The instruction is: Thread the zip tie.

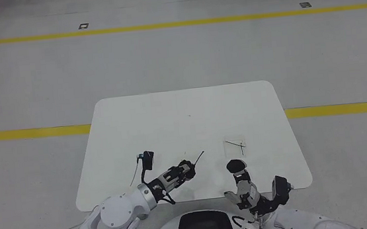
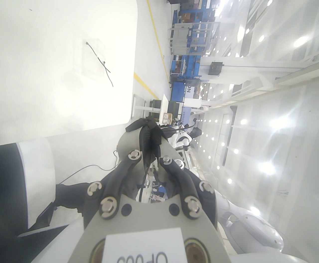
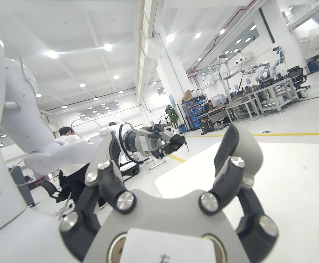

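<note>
Left end effector (image 2: pixel 148 134) clamped tight on a black zip tie (image 2: pixel 145 171), fingers (image 2: pixel 127 145) pressed together around the thin strap. Held over the near part of the white desk (image 1: pixel 170 116), left of its middle and close to the front edge. Free end of the strap poking out past the fingertips, slanting away from the robot and toward the right side. Rest of the strap running back between the fingers toward the palm.

Right end effector (image 1: pixel 260 177) gaping wide, ribbed pads (image 3: pixel 225 144) well apart, poised a little right of the middle of the desk, just over the front edge. Well apart from the left one and turned toward it.

Farther in on the right half of the desk, two loose zip ties (image 1: pixel 238 144), black, lying crossed over each other on a pale clear sheet (image 2: pixel 98 46). Near the right end effector, just beyond it; well apart from the held strap. Whether touching at the crossing, impossible to tell.
</note>
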`<state>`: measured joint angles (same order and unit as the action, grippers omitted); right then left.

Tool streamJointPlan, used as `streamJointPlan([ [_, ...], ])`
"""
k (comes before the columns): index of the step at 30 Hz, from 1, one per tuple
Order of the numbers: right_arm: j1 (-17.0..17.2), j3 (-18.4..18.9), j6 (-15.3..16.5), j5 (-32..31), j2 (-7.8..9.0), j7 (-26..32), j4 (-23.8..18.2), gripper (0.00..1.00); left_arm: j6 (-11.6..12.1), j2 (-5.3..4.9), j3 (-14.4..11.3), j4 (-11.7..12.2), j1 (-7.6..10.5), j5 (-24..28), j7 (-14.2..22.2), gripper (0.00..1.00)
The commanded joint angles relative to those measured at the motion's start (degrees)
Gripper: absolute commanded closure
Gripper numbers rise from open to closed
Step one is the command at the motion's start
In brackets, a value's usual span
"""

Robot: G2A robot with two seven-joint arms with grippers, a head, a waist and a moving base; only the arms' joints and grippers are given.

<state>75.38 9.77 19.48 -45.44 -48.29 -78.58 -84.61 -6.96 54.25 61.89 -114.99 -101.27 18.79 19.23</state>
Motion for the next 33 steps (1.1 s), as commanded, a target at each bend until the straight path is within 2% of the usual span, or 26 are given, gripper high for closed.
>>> streamJointPlan([
  [1, 0.03, -0.03, 0.00, 0.60, 0.14, 0.76, -0.34, 0.00, 0.21, -0.06, 0.24, -0.08, -0.22, -0.05, 0.10, 1.00],
  [11, 0.03, -0.03, 0.00, 0.60, 0.14, 0.76, -0.34, 0.00, 0.21, -0.06, 0.24, -0.08, -0.22, -0.05, 0.10, 1.00],
  [15, -0.17, 1.34, 0.00, 1.58, 0.39, 2.97, -1.15, 0.00, 0.21, -0.06, 0.24, -0.08, -0.22, -0.05, 0.10, 1.00],
  [21, -3.89, -0.03, 0.00, 5.42, 2.88, 4.27, -3.72, 0.00, 0.21, -0.06, 0.24, -0.08, -0.22, -0.05, 0.10, 1.00],
  [26, -4.52, -0.03, 0.00, 6.64, 5.57, 10.11, -9.22, 0.00, 0.21, -0.06, 0.24, -0.08, -0.22, -0.05, 0.10, 1.00],
  [33, -5.61, -0.03, 0.00, 14.09, 8.70, 17.67, -14.91, 0.00, 0.21, -0.06, 0.24, -0.08, -0.22, -0.05, 0.10, 1.00],
])
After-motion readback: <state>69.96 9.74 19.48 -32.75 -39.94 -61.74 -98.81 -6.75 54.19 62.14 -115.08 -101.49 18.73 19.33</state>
